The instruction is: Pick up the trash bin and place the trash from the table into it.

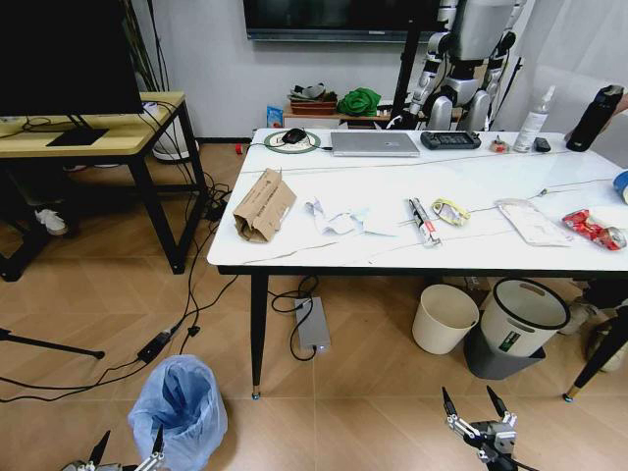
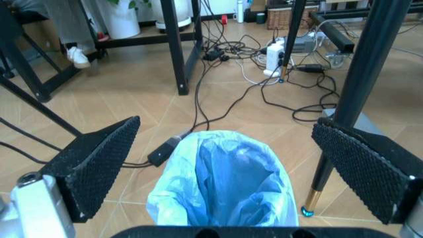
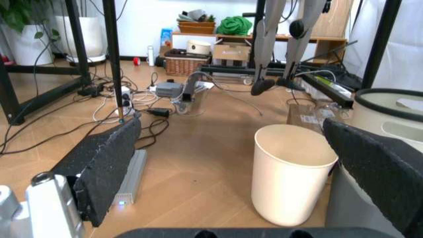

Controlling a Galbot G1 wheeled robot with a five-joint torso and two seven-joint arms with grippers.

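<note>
Small trash bin lined with crinkly light-blue plastic bag stands on floor, lower left of head view, by marble table leg. Left gripper just below it, fingers apart. Right gripper lower right, fingers apart, holding nothing.

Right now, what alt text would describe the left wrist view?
The open left claw hovers low over a small trash bin lined with a crinkly light-blue plastic bag, its black textured pads either side. Dark cables trail across the tan tiled floor.
</note>
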